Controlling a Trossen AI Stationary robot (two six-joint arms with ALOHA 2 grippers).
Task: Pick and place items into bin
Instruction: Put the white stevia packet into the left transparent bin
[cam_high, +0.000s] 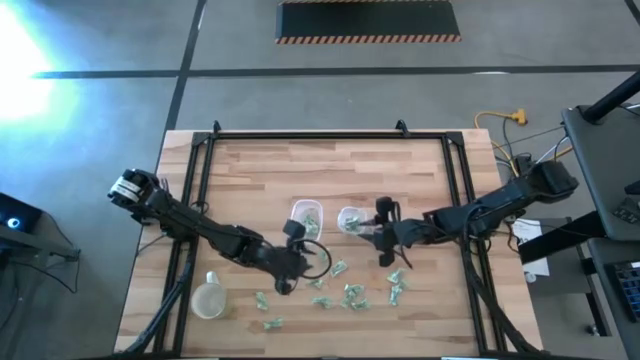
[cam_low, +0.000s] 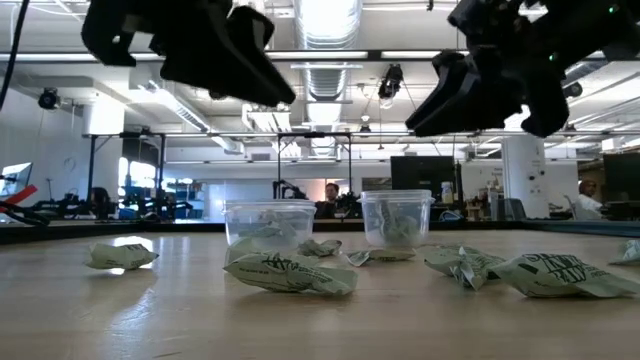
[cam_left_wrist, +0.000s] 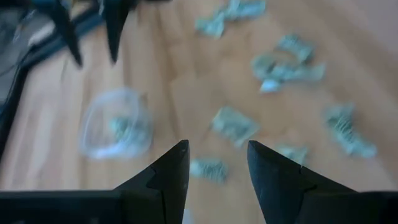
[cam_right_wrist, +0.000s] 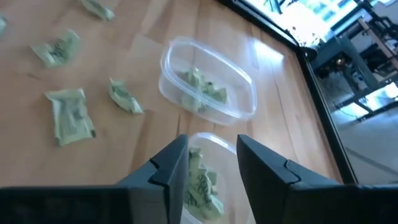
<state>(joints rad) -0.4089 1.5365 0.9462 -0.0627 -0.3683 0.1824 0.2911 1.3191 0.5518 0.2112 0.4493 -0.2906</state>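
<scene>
Wrapped pieces (cam_high: 350, 297), pale green and crinkly, scattered over near half of wooden table (cam_high: 250, 170); a few more inside two clear containers at centre. Left container (cam_high: 307, 215) holds several; right container (cam_high: 352, 221) likewise. Left gripper (cam_high: 286, 287) above back part of scatter, fingers spread, holding nothing. Right gripper (cam_right_wrist: 211, 160) directly over right container, fingers parted, nothing between them. Third clear cup (cam_high: 208, 299) near left corner, well apart from the rest.
</scene>
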